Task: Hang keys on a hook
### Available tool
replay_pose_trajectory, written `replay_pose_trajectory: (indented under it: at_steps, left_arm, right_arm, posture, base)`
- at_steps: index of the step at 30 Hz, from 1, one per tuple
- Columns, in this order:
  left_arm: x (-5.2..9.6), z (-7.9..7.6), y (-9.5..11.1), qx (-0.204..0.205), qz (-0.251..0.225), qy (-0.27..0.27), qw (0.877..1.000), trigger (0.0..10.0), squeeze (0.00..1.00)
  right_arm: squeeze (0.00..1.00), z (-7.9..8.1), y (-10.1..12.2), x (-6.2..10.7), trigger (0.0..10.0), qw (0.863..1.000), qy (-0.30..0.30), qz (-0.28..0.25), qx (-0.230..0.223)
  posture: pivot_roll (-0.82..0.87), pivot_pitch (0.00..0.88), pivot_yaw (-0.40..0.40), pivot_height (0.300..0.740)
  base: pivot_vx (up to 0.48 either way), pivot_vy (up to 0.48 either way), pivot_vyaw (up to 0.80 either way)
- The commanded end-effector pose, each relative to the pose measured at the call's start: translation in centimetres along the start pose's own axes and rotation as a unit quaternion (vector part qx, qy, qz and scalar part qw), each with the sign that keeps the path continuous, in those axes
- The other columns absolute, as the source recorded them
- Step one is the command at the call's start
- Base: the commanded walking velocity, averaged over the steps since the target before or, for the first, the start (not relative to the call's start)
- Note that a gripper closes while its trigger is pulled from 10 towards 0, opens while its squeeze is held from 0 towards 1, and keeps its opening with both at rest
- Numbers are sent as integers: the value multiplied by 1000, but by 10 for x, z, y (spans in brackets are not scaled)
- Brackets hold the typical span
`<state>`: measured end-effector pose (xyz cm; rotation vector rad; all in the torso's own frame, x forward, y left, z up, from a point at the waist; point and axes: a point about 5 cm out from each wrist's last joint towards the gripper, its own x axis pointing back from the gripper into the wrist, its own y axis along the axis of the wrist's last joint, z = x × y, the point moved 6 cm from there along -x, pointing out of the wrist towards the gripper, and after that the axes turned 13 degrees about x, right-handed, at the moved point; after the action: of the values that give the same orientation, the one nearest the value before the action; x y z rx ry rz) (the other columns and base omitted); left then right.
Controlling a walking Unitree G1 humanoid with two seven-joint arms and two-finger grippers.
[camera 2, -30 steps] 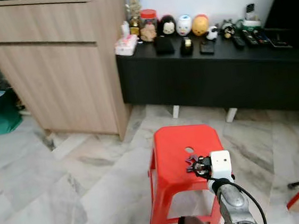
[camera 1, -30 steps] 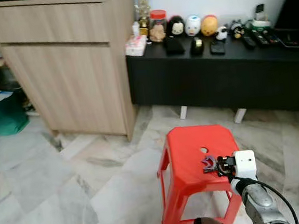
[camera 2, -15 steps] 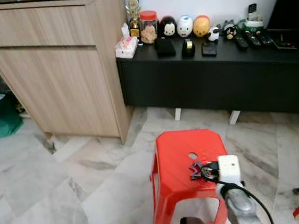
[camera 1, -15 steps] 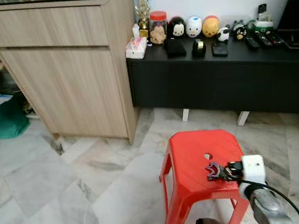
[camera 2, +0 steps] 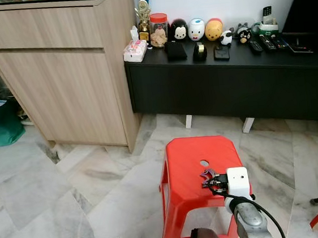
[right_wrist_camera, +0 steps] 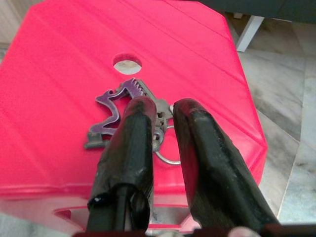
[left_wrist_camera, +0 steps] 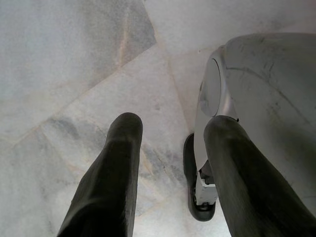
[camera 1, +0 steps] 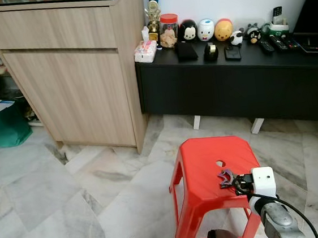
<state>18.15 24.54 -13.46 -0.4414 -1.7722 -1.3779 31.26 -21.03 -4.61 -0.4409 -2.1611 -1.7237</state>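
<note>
While the right gripper (right_wrist_camera: 160, 121) holds low over the red plastic stool (camera 1: 206, 165), its fingers have narrowed around the keys (right_wrist_camera: 129, 114), which lie on the seat beside the hole. Compared with a second ago the bunch has barely shifted; probably pinched, not lifted. Left gripper (left_wrist_camera: 170, 148) hangs idle, fingers apart, empty. No hook visible, so hanging is far off.

Silver right arm extended forward, its black two-fingered right gripper (right_wrist_camera: 162, 129) nearly closed (narrow gap remaining); left gripper (left_wrist_camera: 170, 163) spread, pointing floorward.
</note>
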Motion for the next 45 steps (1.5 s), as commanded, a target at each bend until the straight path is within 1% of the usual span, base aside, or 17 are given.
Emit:
replay_pose_trajectory:
  at_steps: [1,4,15,23,26,38,41,45]
  left_arm:
    - [0,-10,-7,-6,13,-18,1000,10000,0]
    - [1,-9,-7,-7,12,-17,1000,10000,0]
    - [1,-11,-7,-13,11,-21,1000,10000,0]
    - [0,-15,-7,-8,10,-19,1000,10000,0]
    - [0,-14,-7,1,8,-15,1000,10000,0]
    - [0,-13,-8,8,10,-10,1000,10000,0]
    - [0,-14,-8,8,10,-12,1000,10000,0]
    - [0,-14,-8,7,10,-14,1000,10000,0]
  right_arm:
    - [0,-1,0,0,10000,1000,-6,-3,-8]
    - [0,0,-1,1,10000,1000,-6,-1,-9]
    - [0,1,2,0,10000,1000,-1,-6,-8]
    - [0,3,6,-3,10000,1000,7,-7,-2]
    - [0,5,7,-3,10000,1000,11,-7,1]
    - [0,11,9,-6,10000,999,36,-3,4]
    - [0,13,5,-5,10000,999,42,3,5]
    - [0,15,0,-3,10000,998,51,11,18]
  posture:
    - [47,0,-65,590]
    - [47,0,-67,590]
    - [54,0,-80,590]
    - [71,0,-105,590]
    - [81,0,-113,590]
    - [83,0,-119,590]
    - [83,0,-119,590]
    - [73,0,-115,590]
  base:
    - [292,0,0]
    - [291,0,0]
    - [0,0,0]
    - [0,-429,0]
    - [0,-404,0]
    - [0,0,0]
    - [0,0,0]
    - [0,0,0]
